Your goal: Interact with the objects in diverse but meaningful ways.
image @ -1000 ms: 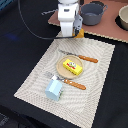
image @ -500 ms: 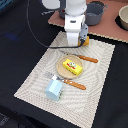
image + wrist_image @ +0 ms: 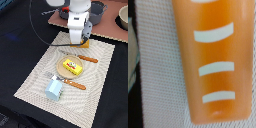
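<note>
The orange-yellow bread loaf (image 3: 213,60) with white stripes fills the wrist view. In the exterior view only its end (image 3: 87,44) shows at the far edge of the placemat. My gripper (image 3: 81,40) is low over the loaf, and its fingers are hidden in both views. The yellow butter block (image 3: 72,66) lies on the round tan plate (image 3: 60,71). A pale blue carton (image 3: 54,89) stands near the mat's front. The grey pot (image 3: 96,11) sits behind the arm.
A wooden-handled knife (image 3: 84,58) lies beyond the plate and a fork (image 3: 70,82) in front of it, both on the striped placemat (image 3: 97,85). A light bowl (image 3: 123,17) stands at the exterior view's far right on a reddish board (image 3: 112,30).
The arm has come down and shifted toward the exterior view's right, ending over the bread loaf. The other objects have not moved.
</note>
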